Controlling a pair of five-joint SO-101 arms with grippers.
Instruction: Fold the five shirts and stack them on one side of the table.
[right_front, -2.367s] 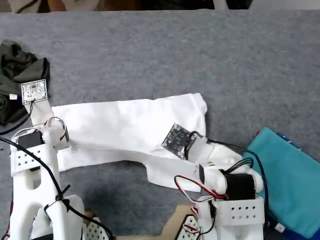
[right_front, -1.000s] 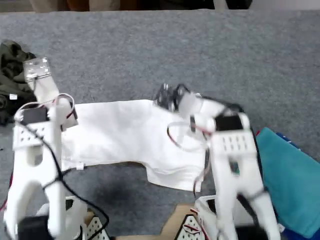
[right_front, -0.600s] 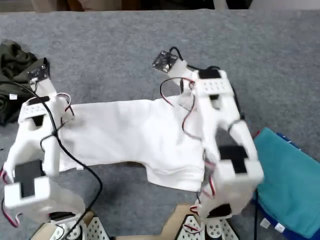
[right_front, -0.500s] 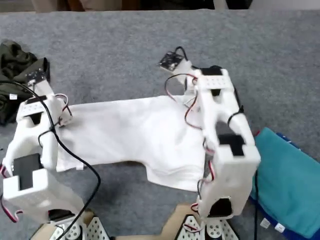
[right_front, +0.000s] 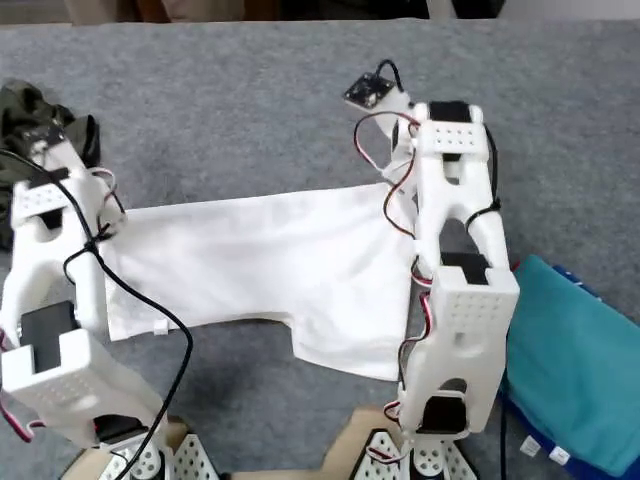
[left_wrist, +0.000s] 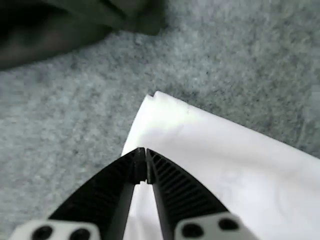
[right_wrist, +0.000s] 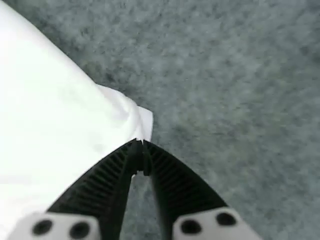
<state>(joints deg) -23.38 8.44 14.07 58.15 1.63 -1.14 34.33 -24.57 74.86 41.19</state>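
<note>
Clamped on far corners of the white shirt (right_front: 260, 260): left gripper (left_wrist: 145, 167), right gripper (right_wrist: 140, 156) — best to pull both evenly, edge taut, no skew.

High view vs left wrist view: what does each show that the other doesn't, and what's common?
High view, not left wrist view: the teal shirt lying beside the right arm, and the white shirt spread out to its full outline.

Left wrist view, not high view: the left gripper up close, shut on the white shirt's edge beside a corner.

Both: the white shirt, the dark shirt bunched beyond that corner, and the grey table cover.
</note>
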